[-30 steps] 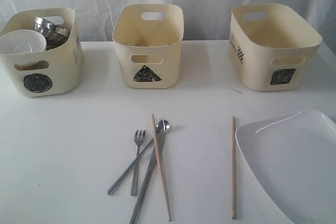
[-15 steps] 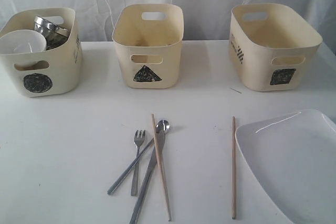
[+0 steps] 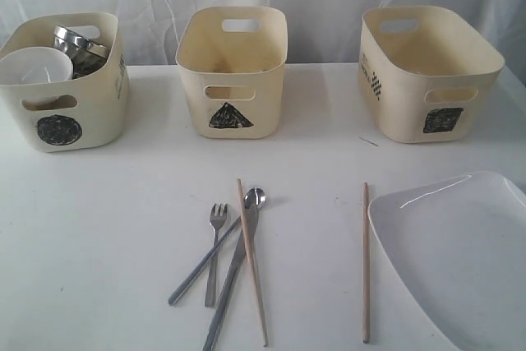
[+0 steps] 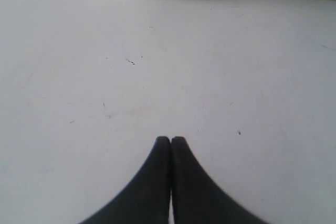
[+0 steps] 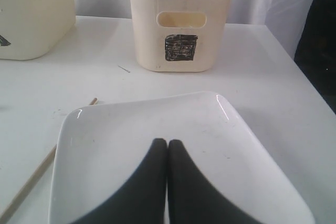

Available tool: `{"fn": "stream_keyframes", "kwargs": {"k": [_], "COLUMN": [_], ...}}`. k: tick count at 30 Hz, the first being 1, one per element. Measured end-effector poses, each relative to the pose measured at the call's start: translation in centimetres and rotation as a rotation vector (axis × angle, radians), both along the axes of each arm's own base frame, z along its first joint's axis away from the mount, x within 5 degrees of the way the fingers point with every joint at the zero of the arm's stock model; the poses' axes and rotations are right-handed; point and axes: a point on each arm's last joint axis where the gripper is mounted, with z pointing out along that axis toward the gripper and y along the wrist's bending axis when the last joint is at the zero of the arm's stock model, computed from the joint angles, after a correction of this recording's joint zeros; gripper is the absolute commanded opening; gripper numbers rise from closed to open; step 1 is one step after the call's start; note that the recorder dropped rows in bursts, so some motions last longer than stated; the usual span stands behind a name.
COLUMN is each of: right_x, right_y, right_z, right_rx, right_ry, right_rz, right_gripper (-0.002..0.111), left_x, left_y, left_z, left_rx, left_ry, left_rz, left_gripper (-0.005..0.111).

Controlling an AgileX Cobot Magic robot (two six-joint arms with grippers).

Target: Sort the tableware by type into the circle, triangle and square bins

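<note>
Exterior view: circle bin (image 3: 90, 113), triangle bin (image 3: 230, 67) and square bin (image 3: 411, 80) stand at the back of the table (image 3: 99, 228). The plate (image 3: 460, 260) lies front right, under the right gripper (image 5: 167, 142), whose jaws are pressed together and empty. The left gripper (image 4: 170, 140), the same, is over bare table. A bowl (image 3: 34, 67) and mugs (image 3: 78, 45) sit in the circle bin. The chopsticks (image 3: 252, 260), knife (image 3: 234, 273), spoon (image 3: 255, 197) and fork (image 3: 215, 244) lie front centre.

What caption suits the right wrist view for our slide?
Shut black right gripper framed against the large white rounded-square plate, facing the cream plastic tub marked with a black square.

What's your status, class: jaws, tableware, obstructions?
Both jaws shut, empty. In circle bin: steel mugs, white bowl. On table: fork, spoon, knife, chopsticks, plate. Nothing blocking.
</note>
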Motion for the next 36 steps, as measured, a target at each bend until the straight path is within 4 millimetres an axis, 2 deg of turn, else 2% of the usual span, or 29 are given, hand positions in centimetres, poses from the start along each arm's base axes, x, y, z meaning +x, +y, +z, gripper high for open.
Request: {"fn": "stream_keyframes", "kwargs": {"k": [4, 5, 6, 8, 11, 16, 19, 22, 24, 25, 27, 31, 33, 34, 35, 36], "right_x": [0.0, 0.1, 0.2, 0.3, 0.1, -1.2, -1.5, -1.7, -2.2, -2.6, -3.6, -4.1, -2.7, -1.7, 0.3, 2.1], "right_y": [0.0, 0.1, 0.3, 0.6, 0.4, -0.2, -0.4, -0.5, -0.7, -0.8, -1.2, -1.1, -0.2, 0.2, 0.7, 0.9], "right_z": [0.1, 0.3, 0.8, 2.3, 4.3, 7.1, 7.5, 7.7, 8.7, 9.6, 12.8, 21.1, 25.6, 27.1, 29.1, 30.0], "right_rx": [0.004, 0.048, 0.143, 0.459, 0.669, 0.745, 0.793, 0.935, 0.995, 1.001, 0.992, 0.848, 0.649, 0.534, 0.343, 0.213], "right_ry": [-0.007, -0.041, -0.105, -0.291, -0.511, -0.86, -0.929, -0.96, -1.026, -1.074, -1.221, -1.429, -1.436, -1.41, -1.329, -1.243], "right_rz": [0.0, 0.002, 0.006, 0.013, 0.041, 0.1, 0.109, 0.143, 0.17, 0.181, 0.206, 0.275, 0.306, 0.299, 0.26, 0.215], "right_gripper": [0.0, 0.0, 0.0, 0.0, 0.0, 0.0, 0.0, 0.0, 0.0, 0.0, 0.0, 0.0, 0.0, 0.0, 0.0, 0.0], "left_x": [0.0, 0.0, 0.0, 0.0, 0.0, 0.0, 0.0, 0.0, 0.0, 0.0, 0.0, 0.0, 0.0, 0.0, 0.0, 0.0], "left_y": [0.0, 0.0, 0.0, 0.0, 0.0, 0.0, 0.0, 0.0, 0.0, 0.0, 0.0, 0.0, 0.0, 0.0, 0.0, 0.0], "left_z": [0.0, 0.0, 0.0, 0.0, 0.0, 0.0, 0.0, 0.0, 0.0, 0.0, 0.0, 0.0, 0.0, 0.0, 0.0, 0.0], "left_rx": [0.0, 0.0, 0.0, 0.0, 0.0, 0.0, 0.0, 0.0, 0.0, 0.0, 0.0, 0.0, 0.0, 0.0, 0.0, 0.0], "left_ry": [0.0, 0.0, 0.0, 0.0, 0.0, 0.0, 0.0, 0.0, 0.0, 0.0, 0.0, 0.0, 0.0, 0.0, 0.0, 0.0], "left_rz": [0.0, 0.0, 0.0, 0.0, 0.0, 0.0, 0.0, 0.0, 0.0, 0.0, 0.0, 0.0, 0.0, 0.0, 0.0, 0.0], "left_gripper": [0.0, 0.0, 0.0, 0.0, 0.0, 0.0, 0.0, 0.0, 0.0, 0.0, 0.0, 0.0, 0.0, 0.0, 0.0, 0.0]}}
